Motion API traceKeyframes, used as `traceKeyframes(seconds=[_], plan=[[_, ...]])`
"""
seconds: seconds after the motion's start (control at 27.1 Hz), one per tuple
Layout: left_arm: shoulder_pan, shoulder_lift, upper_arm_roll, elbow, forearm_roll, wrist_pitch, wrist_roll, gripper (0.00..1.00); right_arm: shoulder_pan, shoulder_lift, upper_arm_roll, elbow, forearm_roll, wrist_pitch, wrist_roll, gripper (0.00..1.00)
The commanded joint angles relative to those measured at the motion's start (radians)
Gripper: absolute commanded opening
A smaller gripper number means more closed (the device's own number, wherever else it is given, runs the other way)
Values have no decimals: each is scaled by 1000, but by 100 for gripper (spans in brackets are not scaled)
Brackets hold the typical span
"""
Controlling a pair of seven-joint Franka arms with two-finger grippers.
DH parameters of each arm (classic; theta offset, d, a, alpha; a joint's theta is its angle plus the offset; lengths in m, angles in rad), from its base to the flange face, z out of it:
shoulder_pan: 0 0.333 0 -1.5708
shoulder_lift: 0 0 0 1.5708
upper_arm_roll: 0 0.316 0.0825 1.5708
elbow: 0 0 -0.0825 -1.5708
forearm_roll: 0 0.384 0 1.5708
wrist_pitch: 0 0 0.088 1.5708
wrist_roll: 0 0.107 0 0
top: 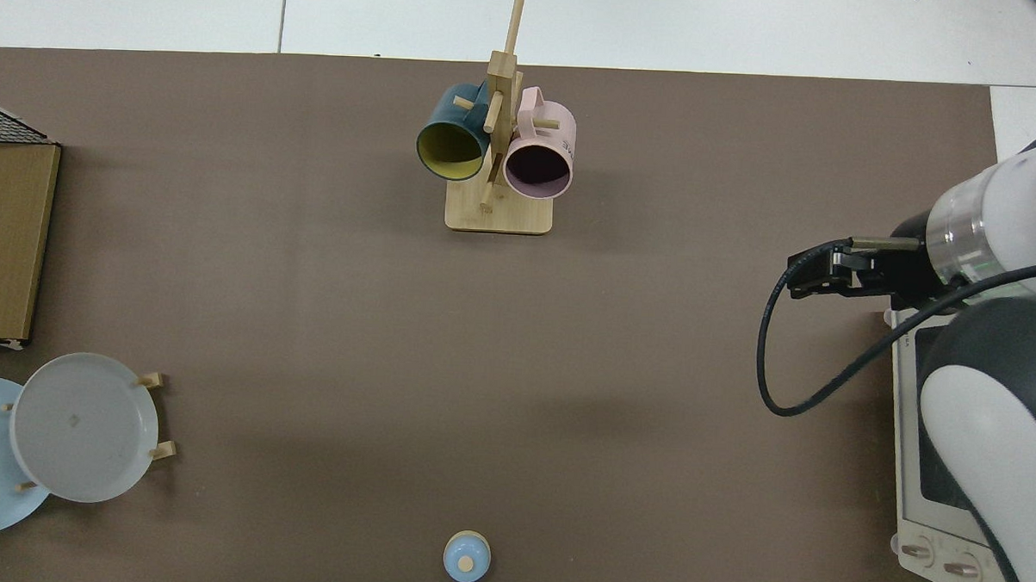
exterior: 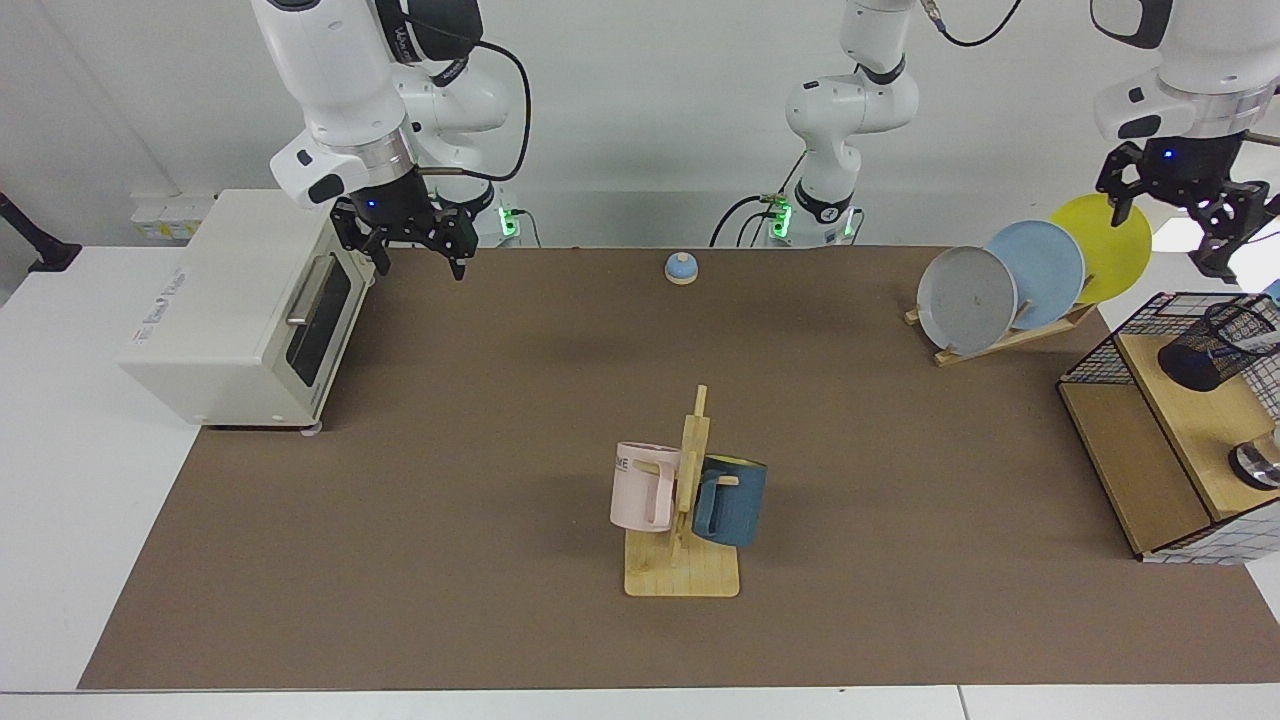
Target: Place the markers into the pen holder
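A brown mat covers the white tabletop [exterior: 60, 560] almost edge to edge. On its far side beside the right arm stands a cream-white boxy toaster oven [exterior: 235, 310], its glass door facing the mat. At the opposite end a black wire grid basket frame with wooden shelves [exterior: 1150, 470] holds the small black wire-mesh cylindrical pen holder [exterior: 1215, 343], which leans tilted on the upper shelf. A white barrel just shows at the holder's mouth at the edge of the facing view; whether that is the marker I cannot tell.

Near the frame, a wooden rack [exterior: 1010, 335] carries a grey plate [exterior: 966, 299], a blue plate [exterior: 1040, 270] and a yellow plate [exterior: 1105, 245] on edge. Mid-mat, a wooden mug tree [exterior: 685, 520] carries a pink mug [exterior: 642, 486] and a dark blue mug [exterior: 732, 500]. A small blue bell-shaped knob [exterior: 681, 267] sits at the far edge.

The right pincer [exterior: 415, 250] waits in the air just beside the oven's upper corner, fingers spread and empty. The left pincer [exterior: 1195, 215] hangs above and behind the pen holder, well apart from it, fingers open with nothing between them.
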Motion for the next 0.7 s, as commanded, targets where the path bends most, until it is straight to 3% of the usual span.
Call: traceKeyframes(seconds=[0.0, 0.41, 0.66], plan=[[-75, -33, 16, -3, -86, -75, -243, 100, -16, -26, 9, -34, 19, 28, 9, 100], [-83, -47, -14, -3, -276, -156, -783, 100, -16, -24, 9, -34, 19, 28, 9, 100], [-68, -28, -14, 12, -311, -209, -847, 99, -16, -24, 9, -34, 19, 28, 9, 100]])
